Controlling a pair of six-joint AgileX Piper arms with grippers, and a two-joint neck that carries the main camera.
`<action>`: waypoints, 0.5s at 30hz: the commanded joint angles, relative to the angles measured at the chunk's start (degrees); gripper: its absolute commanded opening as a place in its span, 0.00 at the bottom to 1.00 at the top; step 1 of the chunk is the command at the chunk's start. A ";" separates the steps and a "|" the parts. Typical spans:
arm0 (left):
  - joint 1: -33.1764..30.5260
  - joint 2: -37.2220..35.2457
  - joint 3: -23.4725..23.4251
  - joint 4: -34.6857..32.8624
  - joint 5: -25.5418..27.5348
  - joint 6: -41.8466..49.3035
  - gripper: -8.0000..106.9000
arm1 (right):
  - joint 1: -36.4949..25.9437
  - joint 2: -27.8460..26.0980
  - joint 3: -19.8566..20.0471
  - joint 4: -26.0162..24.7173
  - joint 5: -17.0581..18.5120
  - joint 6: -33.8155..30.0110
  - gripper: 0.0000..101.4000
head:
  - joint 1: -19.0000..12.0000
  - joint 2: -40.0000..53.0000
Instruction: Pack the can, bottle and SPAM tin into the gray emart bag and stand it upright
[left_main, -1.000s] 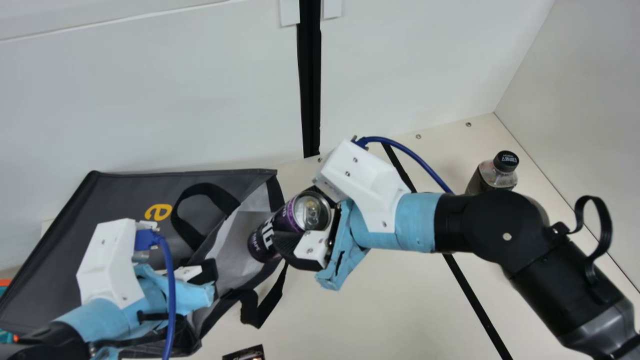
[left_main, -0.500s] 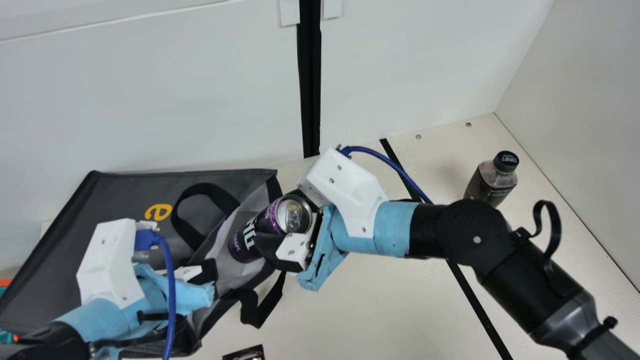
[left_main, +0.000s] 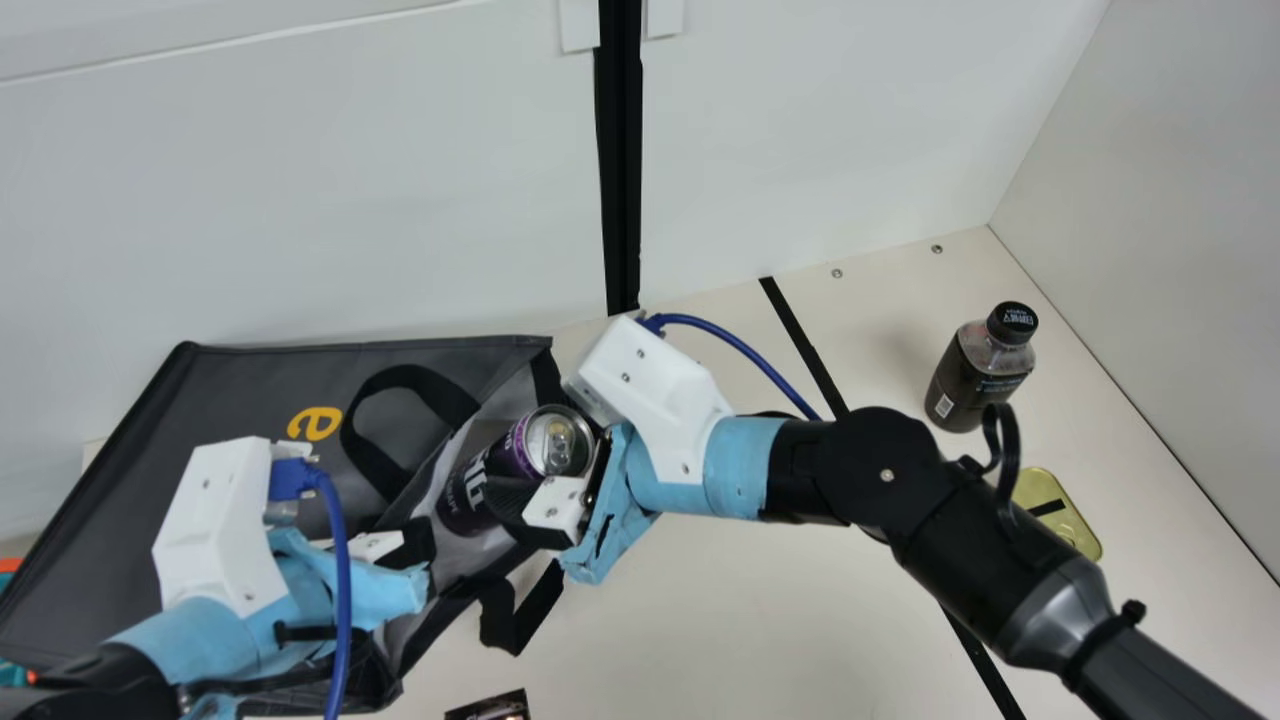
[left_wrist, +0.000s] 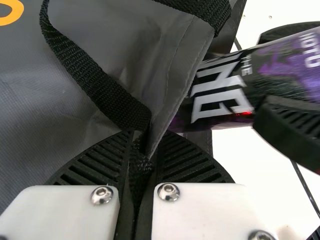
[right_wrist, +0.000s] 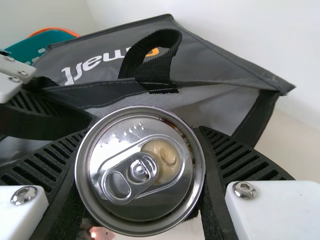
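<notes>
The gray emart bag (left_main: 250, 400) lies on its side at the left, its mouth facing right. My left gripper (left_main: 415, 560) is at the bag's mouth; in its wrist view the left gripper (left_wrist: 137, 170) is shut on the bag's rim and strap. My right gripper (left_main: 545, 485) is shut on the purple can (left_main: 475, 490), whose lower end is inside the mouth. In the right wrist view the can's lid (right_wrist: 140, 170) sits between the fingers of my right gripper (right_wrist: 140, 175). The dark bottle (left_main: 980, 367) stands upright at the right. The SPAM tin (left_main: 1060, 510) lies partly behind the right arm.
A small dark printed item (left_main: 490, 706) lies at the front edge of the main view. A teal basket with an orange rim (right_wrist: 45, 44) is beyond the bag. A loose bag handle (left_main: 520, 610) hangs onto the table (left_main: 760, 620). White walls rise behind and at the right.
My right arm has moved left, carrying the can further into the bag's mouth, and has uncovered the bottle and part of the tin. The left arm has kept still.
</notes>
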 joint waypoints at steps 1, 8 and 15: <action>0.00 0.00 0.00 0.00 0.00 0.00 0.00 | 0.31 0.62 0.11 0.52 -0.42 -0.71 0.00 | -1.30 -0.05; 0.00 0.00 0.00 0.00 0.00 0.00 0.00 | 1.79 3.70 0.34 2.66 -2.58 -3.15 0.00 | -1.30 -0.05; 0.00 0.00 0.00 0.00 0.00 0.00 0.00 | 3.23 6.97 -0.04 4.37 -4.32 -4.93 0.00 | -1.30 -0.05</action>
